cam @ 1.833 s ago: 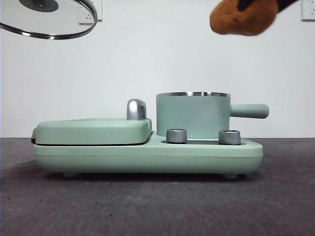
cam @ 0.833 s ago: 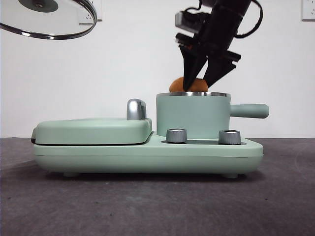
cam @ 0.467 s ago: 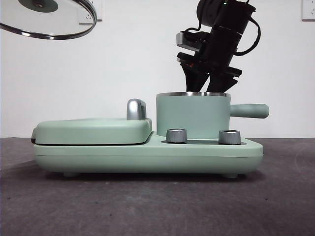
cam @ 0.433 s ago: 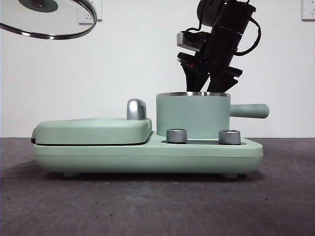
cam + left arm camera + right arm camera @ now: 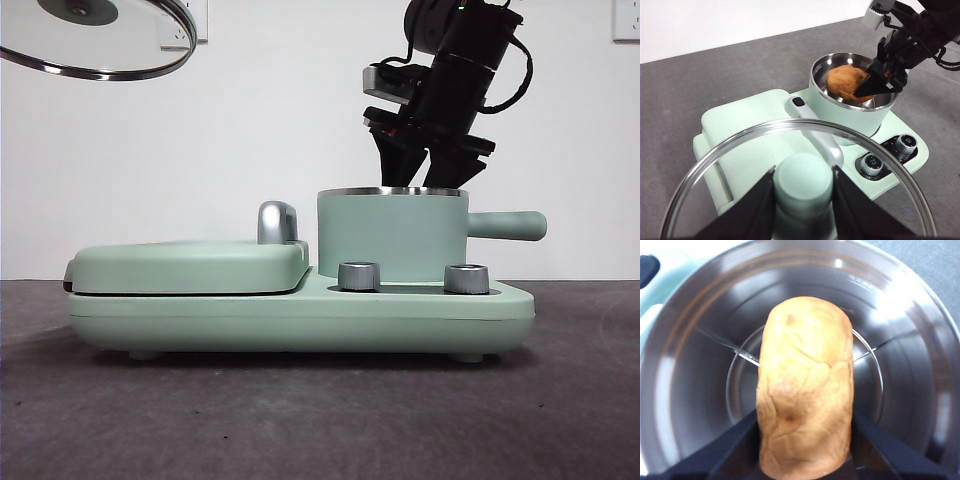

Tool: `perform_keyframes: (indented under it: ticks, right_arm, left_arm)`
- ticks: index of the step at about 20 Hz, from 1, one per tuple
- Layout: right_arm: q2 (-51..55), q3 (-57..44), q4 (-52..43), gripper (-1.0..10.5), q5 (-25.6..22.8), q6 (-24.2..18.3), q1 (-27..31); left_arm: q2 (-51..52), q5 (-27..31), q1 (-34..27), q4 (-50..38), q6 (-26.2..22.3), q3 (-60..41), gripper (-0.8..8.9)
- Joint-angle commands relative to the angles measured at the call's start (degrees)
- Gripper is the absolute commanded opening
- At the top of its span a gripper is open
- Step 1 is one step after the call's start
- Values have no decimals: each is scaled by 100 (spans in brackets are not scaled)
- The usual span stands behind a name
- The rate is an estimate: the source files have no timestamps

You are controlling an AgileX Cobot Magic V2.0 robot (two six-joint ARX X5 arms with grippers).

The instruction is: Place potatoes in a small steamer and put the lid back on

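- Since two seconds earlier, the right claw (image 5: 417, 180) had carried the potato (image 5: 847, 83) down from high up into the small steamer (image 5: 392, 236).
- Its jaws flanked the potato closely; whether they gripped it, I cannot tell.
- Left claw (image 5: 803, 186) held the lid (image 5: 100, 38) aloft, clamped on its knob (image 5: 802, 178).

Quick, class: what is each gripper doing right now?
Left gripper: shut on the clear glass lid's mint-green knob.
Right gripper: shut on the orange-brown potato.

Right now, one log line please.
right claw: in small steamer, around potato | left claw: holds lid raised | lid: off
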State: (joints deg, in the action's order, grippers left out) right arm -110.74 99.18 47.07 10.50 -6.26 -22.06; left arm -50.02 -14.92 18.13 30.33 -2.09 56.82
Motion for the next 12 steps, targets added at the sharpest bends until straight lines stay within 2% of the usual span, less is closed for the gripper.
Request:
perform_keyframes:
  ticks: [1,3,9,12]
  right_arm:
    - [-127,142,-33,254,52,-85,-31]
    - [-127,142,2,287,166,-81,-31]
    - [-101,157,-116,286,164,-87,-28]
    - [118,468,-15,286,162,-83,20]
  left_arm:
    - [7,-4,9,-162,-35,101,15]
    - [7,-4,9,-162,-35,101,15]
    - [7,-4,9,-160,-20,101,15]
    - [7,-4,9,-151,-17,101,15]
